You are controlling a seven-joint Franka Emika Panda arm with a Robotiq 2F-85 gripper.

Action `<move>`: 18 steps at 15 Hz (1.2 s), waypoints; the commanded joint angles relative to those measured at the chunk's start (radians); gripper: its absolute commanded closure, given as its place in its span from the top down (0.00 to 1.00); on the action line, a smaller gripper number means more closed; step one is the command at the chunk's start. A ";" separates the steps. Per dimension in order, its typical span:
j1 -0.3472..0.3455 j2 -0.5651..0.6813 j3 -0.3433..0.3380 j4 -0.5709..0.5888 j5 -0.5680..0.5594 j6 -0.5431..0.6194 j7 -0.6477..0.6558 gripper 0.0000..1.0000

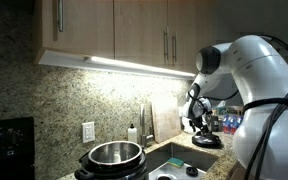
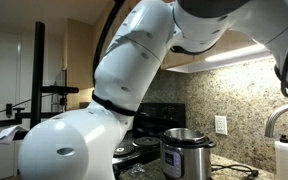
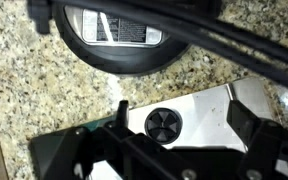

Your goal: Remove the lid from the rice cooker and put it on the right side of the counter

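Claw (image 3: pixel 179 135) spread wide, holding nothing. Lid (image 3: pixel 114 38) lies on granite counter (image 3: pixel 44 95) beside sink (image 3: pixel 209 105), well apart from open rice cooker (image 1: pixel 112 157). Risk: my cables (image 3: pixel 254 52) cross over lid, and if I lift away carelessly a snag could drag it into sink.

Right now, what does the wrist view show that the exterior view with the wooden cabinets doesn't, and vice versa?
Only the wrist view: the grey label on the lid, seen close from above.
Only the exterior view: the rice cooker, open with its shiny steel pot showing, the cabinets, a wall outlet and the white arm.
Both: the speckled counter, the lid lying on it near the sink, and the open hand above it.
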State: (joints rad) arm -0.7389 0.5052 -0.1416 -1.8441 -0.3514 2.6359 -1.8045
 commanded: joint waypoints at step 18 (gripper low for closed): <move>0.343 -0.225 -0.213 -0.417 -0.667 0.202 -0.039 1.00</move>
State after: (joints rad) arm -0.4154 0.3459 -0.3250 -2.1457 -0.8769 2.7427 -1.8399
